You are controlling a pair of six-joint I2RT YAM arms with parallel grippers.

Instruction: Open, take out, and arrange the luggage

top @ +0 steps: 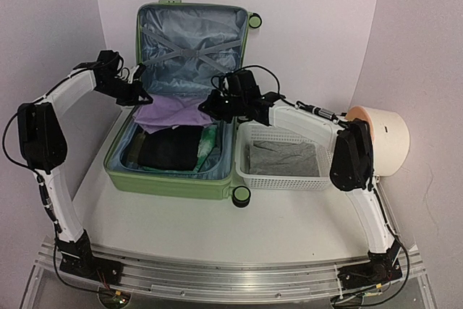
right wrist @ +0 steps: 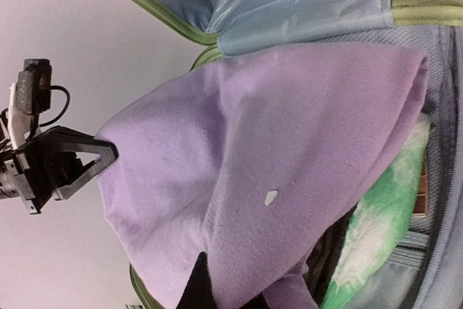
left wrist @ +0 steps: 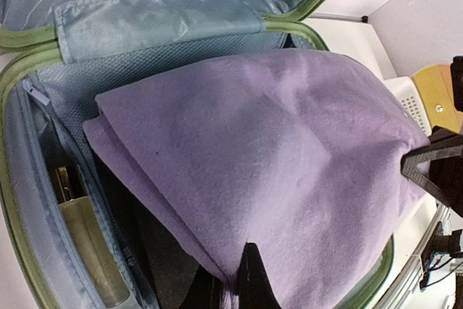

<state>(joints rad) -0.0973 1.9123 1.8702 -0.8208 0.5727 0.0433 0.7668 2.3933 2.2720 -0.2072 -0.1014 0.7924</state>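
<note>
The luggage [top: 173, 182], a light-green hard-shell suitcase, lies open on the table with its lid upright and the grey-blue lining and crossed straps showing. A folded purple garment [top: 173, 115] hangs over the back of the lower half. My left gripper [top: 145, 97] is shut on its left edge, with cloth pinched between the black fingers [left wrist: 253, 280]. My right gripper [top: 206, 104] is shut on the garment's right edge [right wrist: 289, 150]. Under it lie a black garment [top: 170, 148] and a green-and-white item [right wrist: 376, 229].
A white mesh basket [top: 278, 179] holding a grey cloth [top: 283, 158] stands right of the suitcase. A cream cylinder [top: 383, 139] lies at the far right. A yellowish bottle [left wrist: 87, 244] sits in the suitcase's side pocket.
</note>
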